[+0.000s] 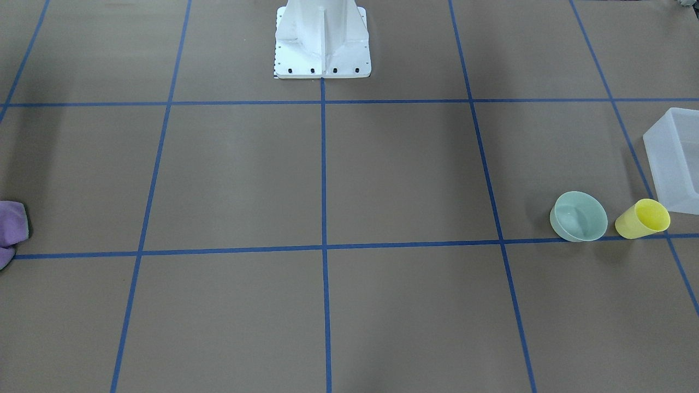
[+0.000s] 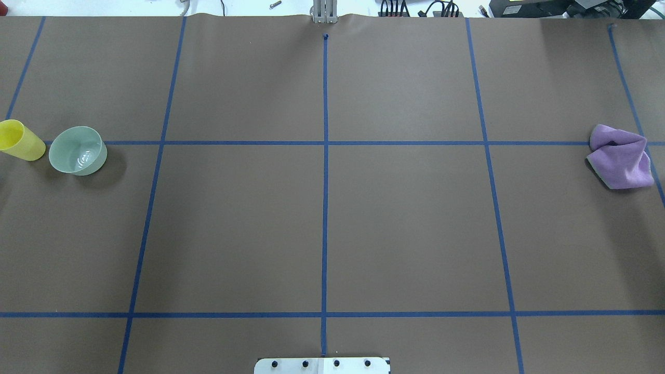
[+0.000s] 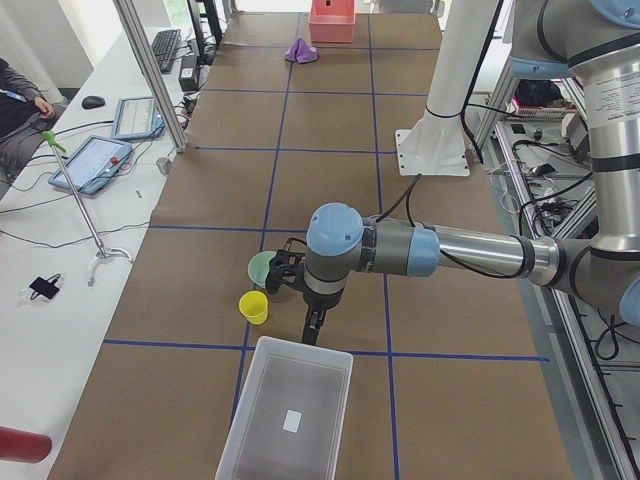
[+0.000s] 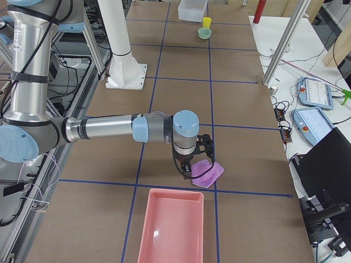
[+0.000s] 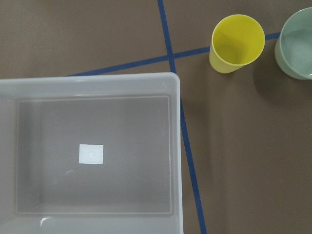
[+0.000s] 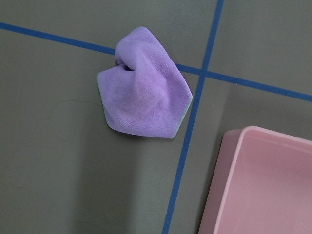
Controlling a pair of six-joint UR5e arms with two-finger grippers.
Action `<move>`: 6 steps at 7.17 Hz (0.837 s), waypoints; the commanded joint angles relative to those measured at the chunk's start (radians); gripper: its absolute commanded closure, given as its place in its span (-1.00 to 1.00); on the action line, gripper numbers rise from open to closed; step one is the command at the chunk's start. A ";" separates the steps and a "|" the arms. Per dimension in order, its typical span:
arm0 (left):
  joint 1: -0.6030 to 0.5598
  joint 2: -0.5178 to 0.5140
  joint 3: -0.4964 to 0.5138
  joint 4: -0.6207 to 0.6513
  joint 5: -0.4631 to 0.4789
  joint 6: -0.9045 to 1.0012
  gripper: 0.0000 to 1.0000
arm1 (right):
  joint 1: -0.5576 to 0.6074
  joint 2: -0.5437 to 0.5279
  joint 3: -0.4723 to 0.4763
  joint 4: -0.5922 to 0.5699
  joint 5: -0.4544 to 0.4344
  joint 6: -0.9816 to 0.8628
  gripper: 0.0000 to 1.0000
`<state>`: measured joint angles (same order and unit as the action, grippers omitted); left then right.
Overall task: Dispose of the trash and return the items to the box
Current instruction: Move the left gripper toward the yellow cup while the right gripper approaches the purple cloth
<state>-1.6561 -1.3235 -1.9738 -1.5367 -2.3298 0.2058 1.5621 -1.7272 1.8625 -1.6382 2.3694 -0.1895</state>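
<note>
At the desk's point(image 1: 382, 180) left end, the yellow cup point(image 1: 643, 219) and mint bowl point(image 1: 579, 216) stand upright just beside each other, near the empty box point(image 1: 674, 164). The left tool point(image 3: 312, 325) hangs above the box's edge. The right tool point(image 4: 187, 169) hangs over a purple cloth point(image 4: 207, 172). I cannot tell how far either is open, and neither seems to hold anything.

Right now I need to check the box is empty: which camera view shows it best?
Left wrist-mounted: it looks straight down into the box, its floor bare except a white label. Exterior left shows it obliquely; front-facing clips it at the edge; exterior right shows it tiny; overhead misses it.
</note>
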 commanded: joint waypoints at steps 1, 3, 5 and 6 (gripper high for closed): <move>-0.001 -0.037 -0.034 -0.032 -0.002 0.006 -0.96 | 0.003 -0.008 0.006 0.222 -0.001 0.013 -1.00; 0.003 -0.127 0.086 -0.169 -0.021 -0.041 -0.96 | 0.003 -0.093 -0.020 0.337 -0.012 0.061 -1.00; 0.042 -0.276 0.205 -0.181 -0.077 -0.046 -0.96 | -0.014 -0.062 -0.003 0.418 -0.018 0.252 -1.00; 0.127 -0.284 0.222 -0.234 -0.072 -0.052 -0.96 | -0.080 -0.023 0.006 0.431 -0.036 0.398 -1.00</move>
<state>-1.6045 -1.5626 -1.7940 -1.7268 -2.3979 0.1595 1.5386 -1.7879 1.8562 -1.2338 2.3481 0.0313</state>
